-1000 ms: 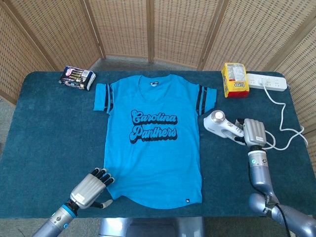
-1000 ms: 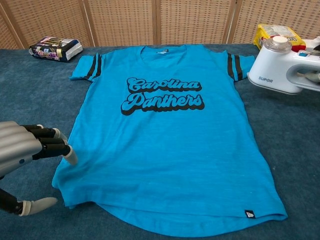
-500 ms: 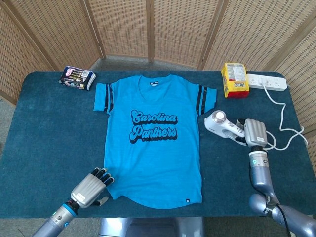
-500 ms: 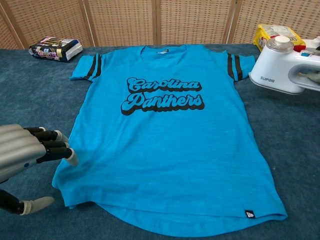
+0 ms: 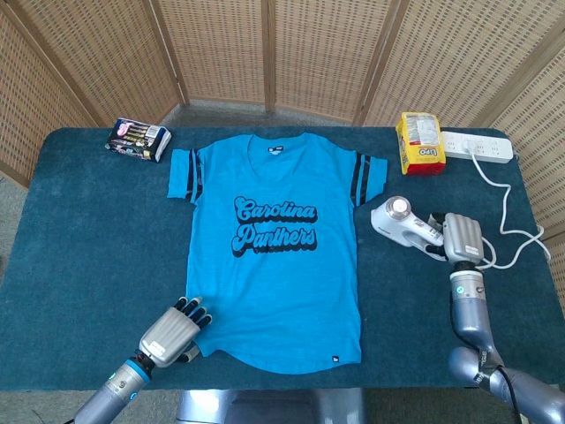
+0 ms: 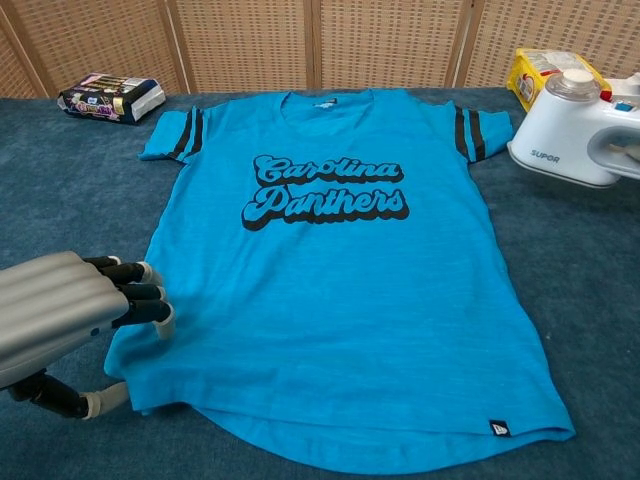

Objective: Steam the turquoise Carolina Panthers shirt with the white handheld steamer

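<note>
White steamer (image 5: 403, 221) gripped by right hand (image 5: 463, 238); left hand (image 5: 171, 330) spread at shirt (image 5: 274, 256) hem

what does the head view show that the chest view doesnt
Only the head view shows the white power strip with its cord running down the table's right side, the right hand on the steamer's handle, and both forearms. Only the chest view shows the SUPOR lettering on the steamer and, close up, the left hand with fingertips at the shirt's lower left edge. Both show the turquoise shirt lying flat, the steamer off its right sleeve, the yellow packet, the dark snack pack and the wicker screen.
</note>
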Tool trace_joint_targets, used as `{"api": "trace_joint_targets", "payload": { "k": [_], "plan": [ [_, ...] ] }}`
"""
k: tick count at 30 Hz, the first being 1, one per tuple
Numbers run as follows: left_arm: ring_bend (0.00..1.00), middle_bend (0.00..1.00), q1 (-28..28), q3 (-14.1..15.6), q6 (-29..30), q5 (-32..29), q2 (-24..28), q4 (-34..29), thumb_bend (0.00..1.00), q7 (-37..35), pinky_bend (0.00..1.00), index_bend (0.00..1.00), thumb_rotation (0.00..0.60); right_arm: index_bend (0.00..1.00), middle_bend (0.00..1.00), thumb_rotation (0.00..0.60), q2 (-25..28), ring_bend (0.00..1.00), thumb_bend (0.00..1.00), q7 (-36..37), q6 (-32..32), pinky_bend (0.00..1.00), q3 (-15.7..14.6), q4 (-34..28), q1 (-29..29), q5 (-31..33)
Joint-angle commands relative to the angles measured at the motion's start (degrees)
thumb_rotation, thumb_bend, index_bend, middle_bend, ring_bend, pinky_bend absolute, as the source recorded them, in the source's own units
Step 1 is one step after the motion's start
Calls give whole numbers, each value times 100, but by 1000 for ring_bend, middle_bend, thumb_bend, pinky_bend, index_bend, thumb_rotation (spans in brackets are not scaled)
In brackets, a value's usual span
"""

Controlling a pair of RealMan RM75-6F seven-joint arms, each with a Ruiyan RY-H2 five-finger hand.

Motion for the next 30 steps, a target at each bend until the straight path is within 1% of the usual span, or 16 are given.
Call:
{"api": "trace_joint_targets", "payload": {
  "k": [1,2,4,7,9,13,16,24,30],
  "plan": [
    [156,286,-7,-18,4,-12,-94,75,421,-17,249,400,336,696,721,600,10,753,308,27,-4,726,6,-4,-11,9],
    [156,286,-13,-23,-3,-18,-134,101,435,-30,249,420,348,696,721,600,16,753,307,39,-1,726,8,-6,-15,7],
    [156,286,-15,-32,12,-6,-191,131,479,-55,249,491,384,696,721,600,22,753,308,51,5,725,10,-11,-19,1],
    [156,286,-13,-41,56,25,-270,184,509,-67,249,557,389,696,721,600,30,753,308,61,23,725,7,-35,-28,-17],
    [156,286,-12,-35,64,30,-303,194,516,-91,249,576,388,696,721,600,38,754,308,59,39,725,0,-71,-32,-38],
    [156,286,-2,-17,107,47,-295,166,516,-159,249,584,394,696,721,600,59,753,308,43,73,725,-16,-194,-39,-83],
    [156,286,14,-17,188,87,-245,132,509,-214,249,586,389,696,721,600,80,754,308,56,78,725,-4,-311,-35,-92],
    [156,286,41,-8,390,234,-51,3,497,-421,249,586,391,696,720,600,193,754,308,12,107,722,10,-710,-33,-112],
    [156,286,41,-7,446,286,40,-66,495,-493,249,585,385,696,720,600,227,754,308,-128,105,721,-52,-987,-16,-130]
  ]
}}
